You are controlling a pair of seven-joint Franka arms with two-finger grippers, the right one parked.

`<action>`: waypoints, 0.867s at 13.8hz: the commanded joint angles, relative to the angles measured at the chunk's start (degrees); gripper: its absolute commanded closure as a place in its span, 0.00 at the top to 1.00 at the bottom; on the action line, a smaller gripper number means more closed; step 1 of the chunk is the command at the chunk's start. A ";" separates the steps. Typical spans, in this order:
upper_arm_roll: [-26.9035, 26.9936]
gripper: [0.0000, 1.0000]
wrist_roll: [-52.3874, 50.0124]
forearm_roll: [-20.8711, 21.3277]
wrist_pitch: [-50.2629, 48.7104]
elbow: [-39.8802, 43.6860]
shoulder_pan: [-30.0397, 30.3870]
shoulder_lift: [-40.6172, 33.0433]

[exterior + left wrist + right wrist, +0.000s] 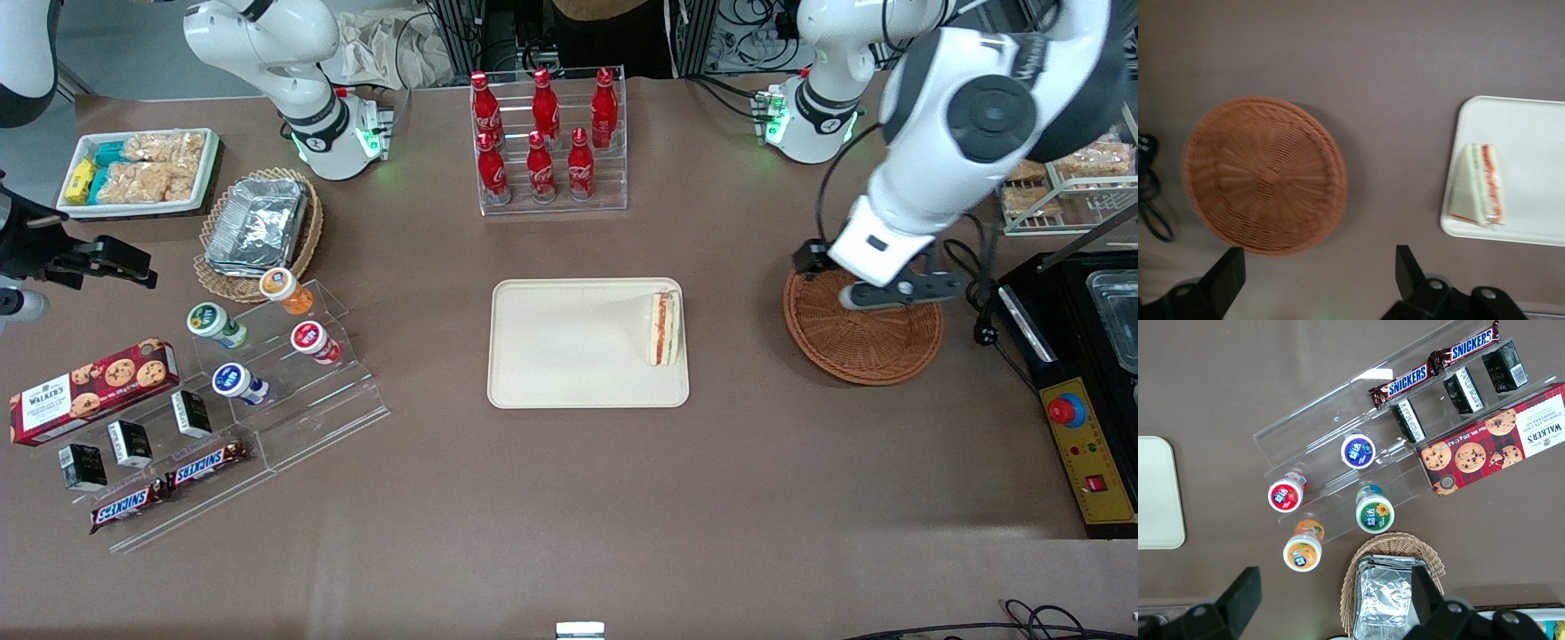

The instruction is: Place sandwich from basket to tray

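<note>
The sandwich (pixel 664 328) (pixel 1479 185), a white wedge with a red and green stripe, lies on the cream tray (pixel 569 356) (pixel 1528 133), close to the tray's edge toward the working arm's end of the table. The reddish-brown wicker basket (pixel 867 342) (pixel 1265 175) sits beside the tray and holds nothing. My gripper (pixel 880 286) (pixel 1318 270) hovers above the basket's part farther from the front camera. It is open, with nothing between its black fingers (pixel 1407 265).
A clear rack of red cola bottles (pixel 548 138) stands farther from the front camera than the tray. A black machine with a red button (pixel 1080 418) is beside the basket. Toward the parked arm's end are yogurt cups (pixel 267 347), a foil-filled tan basket (pixel 258 222) and a cookie box (pixel 89 387).
</note>
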 commanded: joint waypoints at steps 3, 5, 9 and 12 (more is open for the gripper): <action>14.48 1.00 15.46 -0.54 -3.53 2.28 -6.89 -2.03; 18.52 1.00 15.92 -0.54 -4.93 5.70 -8.38 -1.85; 21.61 1.00 20.37 0.16 -8.36 13.27 -10.41 -0.36; 23.72 1.00 24.10 -0.01 -8.64 13.27 -10.41 -0.36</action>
